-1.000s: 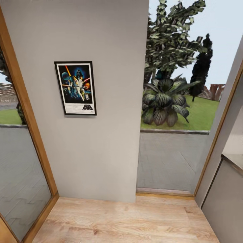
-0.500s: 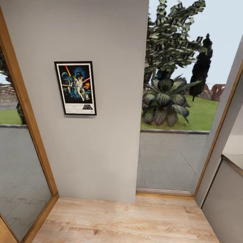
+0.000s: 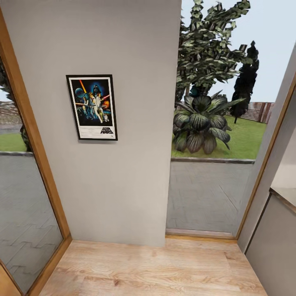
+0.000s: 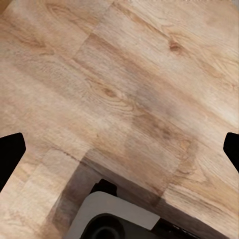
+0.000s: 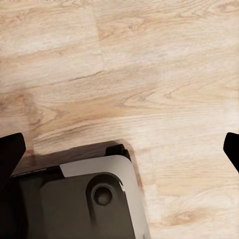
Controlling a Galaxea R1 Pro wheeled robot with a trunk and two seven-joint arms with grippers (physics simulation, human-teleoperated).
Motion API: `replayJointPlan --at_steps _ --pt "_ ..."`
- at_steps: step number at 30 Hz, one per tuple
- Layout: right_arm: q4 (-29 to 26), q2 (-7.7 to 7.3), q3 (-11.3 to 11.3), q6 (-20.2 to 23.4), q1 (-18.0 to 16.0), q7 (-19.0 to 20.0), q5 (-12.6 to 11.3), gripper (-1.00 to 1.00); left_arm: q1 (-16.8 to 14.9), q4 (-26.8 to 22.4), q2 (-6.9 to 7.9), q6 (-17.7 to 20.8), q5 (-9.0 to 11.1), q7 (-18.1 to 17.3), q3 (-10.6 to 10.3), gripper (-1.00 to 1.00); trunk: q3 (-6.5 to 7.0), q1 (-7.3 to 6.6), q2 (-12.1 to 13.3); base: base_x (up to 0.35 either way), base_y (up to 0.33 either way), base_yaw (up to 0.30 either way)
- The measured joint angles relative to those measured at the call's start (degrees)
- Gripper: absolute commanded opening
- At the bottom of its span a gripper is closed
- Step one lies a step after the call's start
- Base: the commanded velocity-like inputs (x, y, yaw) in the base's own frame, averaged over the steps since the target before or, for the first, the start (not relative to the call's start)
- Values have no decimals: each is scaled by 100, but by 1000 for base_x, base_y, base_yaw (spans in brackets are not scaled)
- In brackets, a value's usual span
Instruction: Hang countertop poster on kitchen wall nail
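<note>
Hanging on the grey wall (image 3: 123,185), the poster (image 3: 92,107) looks placed; both grippers (image 4: 119,149) (image 5: 119,149) spread wide, seemingly empty.

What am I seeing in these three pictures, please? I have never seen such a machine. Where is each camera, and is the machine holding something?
These are simulator renders from a wheeled robot with two arms. The large picture comes from a camera on its head. It faces a grey wall where the poster hangs, framed in black, with a window and garden plants beside it. The edge of a grey countertop shows at the right.

The two small pictures come from cameras near each pincer, looking down at the wooden floor. The dark shapes at the sides are the fingertips of the left pincer and the right pincer. Both are wide open and hold nothing. The grey part below is the robot's own base.
</note>
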Motion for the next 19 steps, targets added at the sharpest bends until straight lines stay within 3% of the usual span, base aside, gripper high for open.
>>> replayJointPlan --at_steps 19 --pt "0 1 -1 -7 0 0 -4 100 4 -11 4 -28 4 -7 -2 100 0 0 0 0 0 0"
